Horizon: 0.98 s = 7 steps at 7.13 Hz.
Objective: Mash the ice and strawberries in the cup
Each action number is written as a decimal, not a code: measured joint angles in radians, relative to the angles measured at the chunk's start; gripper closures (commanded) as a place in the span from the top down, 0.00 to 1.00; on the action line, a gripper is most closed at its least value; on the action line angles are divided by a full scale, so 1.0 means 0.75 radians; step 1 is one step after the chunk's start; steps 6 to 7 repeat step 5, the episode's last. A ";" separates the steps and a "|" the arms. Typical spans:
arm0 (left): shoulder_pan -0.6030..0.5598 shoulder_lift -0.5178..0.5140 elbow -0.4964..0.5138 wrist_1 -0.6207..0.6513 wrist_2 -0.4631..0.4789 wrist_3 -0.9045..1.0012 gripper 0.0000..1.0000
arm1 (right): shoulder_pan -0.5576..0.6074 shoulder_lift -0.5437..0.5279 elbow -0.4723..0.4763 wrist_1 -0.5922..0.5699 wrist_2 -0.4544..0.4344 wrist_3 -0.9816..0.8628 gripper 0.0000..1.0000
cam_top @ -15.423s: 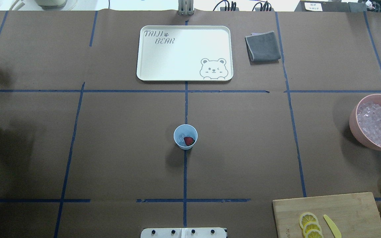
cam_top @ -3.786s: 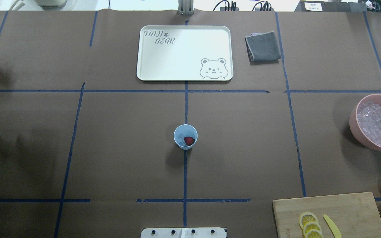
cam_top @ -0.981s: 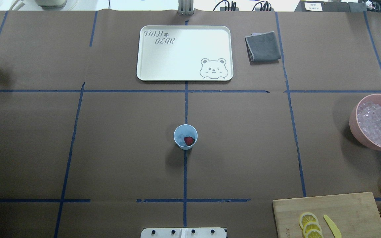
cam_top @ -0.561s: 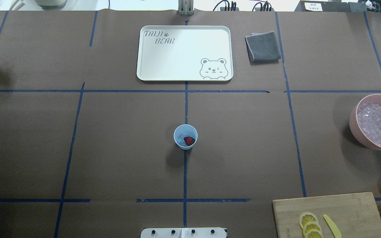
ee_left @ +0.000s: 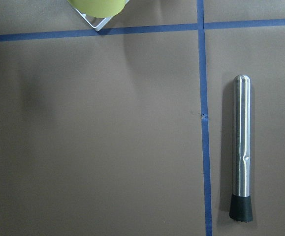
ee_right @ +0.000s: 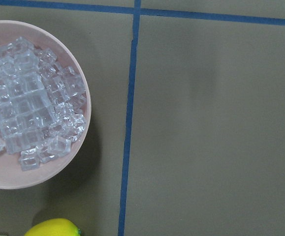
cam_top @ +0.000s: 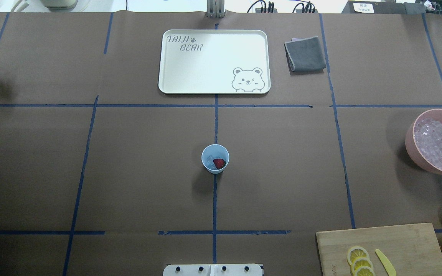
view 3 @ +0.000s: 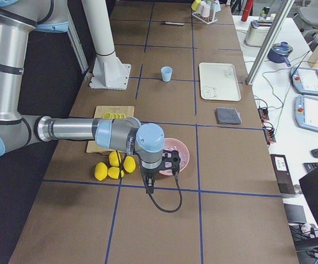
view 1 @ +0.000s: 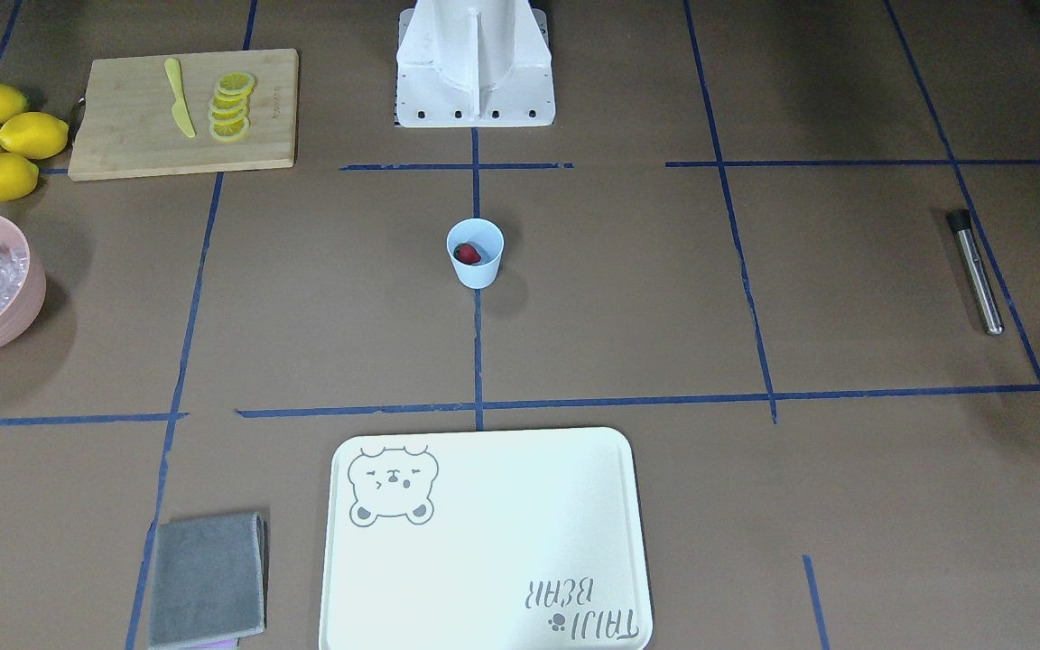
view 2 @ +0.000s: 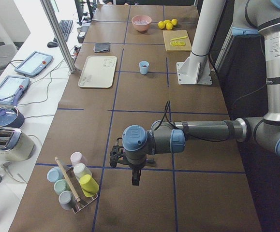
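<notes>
The light blue cup (cam_top: 215, 158) stands upright at the table's centre, also in the front view (view 1: 475, 253). One red strawberry (cam_top: 219, 163) lies inside it beside a clear ice cube (cam_top: 210, 156). My left gripper (view 2: 116, 158) hangs over the table's left end, far from the cup; I cannot tell if it is open or shut. My right gripper (view 3: 172, 163) hangs by the pink bowl at the right end; I cannot tell its state either. A steel muddler (ee_left: 241, 147) with a black tip lies flat below the left wrist camera, and in the front view (view 1: 976, 271).
A pink bowl (cam_top: 411, 147) full of ice cubes (ee_right: 29, 113) stands at the right. Lemons (view 1: 1, 135), a cutting board (view 1: 123, 135) with lemon slices and a yellow knife, a cream tray (cam_top: 167, 61), a grey cloth (cam_top: 305, 53) and a cup rack (view 2: 74, 181) stand around.
The dark part of my left arm seen at the overhead view's left edge has moved out of that view. The muddler's steel end stays there. The cup has not moved.
</notes>
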 measured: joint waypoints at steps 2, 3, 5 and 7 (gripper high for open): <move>0.000 0.000 -0.002 0.000 0.001 0.000 1.00 | 0.000 0.000 0.009 0.001 0.015 0.001 1.00; 0.000 -0.001 -0.003 0.000 0.001 0.001 1.00 | 0.000 -0.001 0.013 0.002 0.017 0.002 1.00; 0.000 -0.001 -0.004 0.000 0.000 0.000 1.00 | 0.000 -0.001 0.023 0.002 0.017 0.002 1.00; 0.000 -0.001 -0.004 0.000 0.000 0.000 1.00 | 0.000 -0.001 0.023 0.002 0.017 0.002 1.00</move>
